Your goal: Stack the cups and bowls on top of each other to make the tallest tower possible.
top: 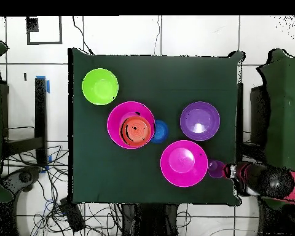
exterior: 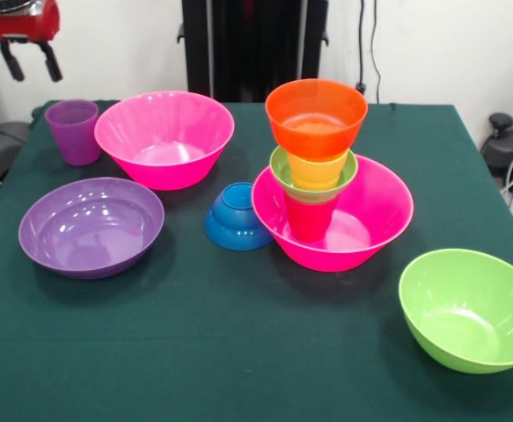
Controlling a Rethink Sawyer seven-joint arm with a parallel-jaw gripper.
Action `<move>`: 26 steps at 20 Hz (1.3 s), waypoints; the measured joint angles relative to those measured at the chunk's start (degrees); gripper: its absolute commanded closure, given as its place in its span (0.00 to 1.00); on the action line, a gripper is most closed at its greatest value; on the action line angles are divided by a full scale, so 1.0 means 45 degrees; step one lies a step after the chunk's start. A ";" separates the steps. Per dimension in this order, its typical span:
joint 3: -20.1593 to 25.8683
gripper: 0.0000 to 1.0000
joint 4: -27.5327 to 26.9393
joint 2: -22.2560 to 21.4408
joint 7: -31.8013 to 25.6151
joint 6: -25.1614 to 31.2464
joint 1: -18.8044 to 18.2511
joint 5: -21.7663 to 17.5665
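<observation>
A tower stands in the right hot pink bowl (exterior: pixel 381 207): the red cup (exterior: pixel 307 220), the small green bowl (exterior: pixel 279 169), the yellow-orange cup (exterior: pixel 316 171), and the orange bowl (exterior: pixel 316 117) on top. The small blue bowl (exterior: pixel 237 215) stands upside down at that pink bowl's left side. The purple cup (exterior: pixel 73 130) stands upright by the second pink bowl (exterior: pixel 164 136). The wide purple bowl (exterior: pixel 91 226) and the lime green bowl (exterior: pixel 467 308) sit apart. My gripper (exterior: pixel 32 61) is open and empty, raised at the table's corner just beyond the purple cup (top: pixel 216 169).
In the overhead view my arm (top: pixel 267 181) reaches in over the table's right edge. The tower shows there as the orange bowl (top: pixel 136 130). Cables lie on the floor around the table. A black pedestal (exterior: pixel 254 48) stands behind the far edge.
</observation>
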 measured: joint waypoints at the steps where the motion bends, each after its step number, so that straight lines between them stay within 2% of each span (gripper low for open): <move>1: 0.0004 0.00 0.0105 -0.0007 0.0000 0.0000 -0.0047 0.0000; 7: 0.0004 0.00 0.0700 0.0005 0.0000 0.0000 -0.0227 -0.0129; 26: 0.0006 0.00 0.0735 0.0848 0.0000 -0.0003 -0.0392 -0.1517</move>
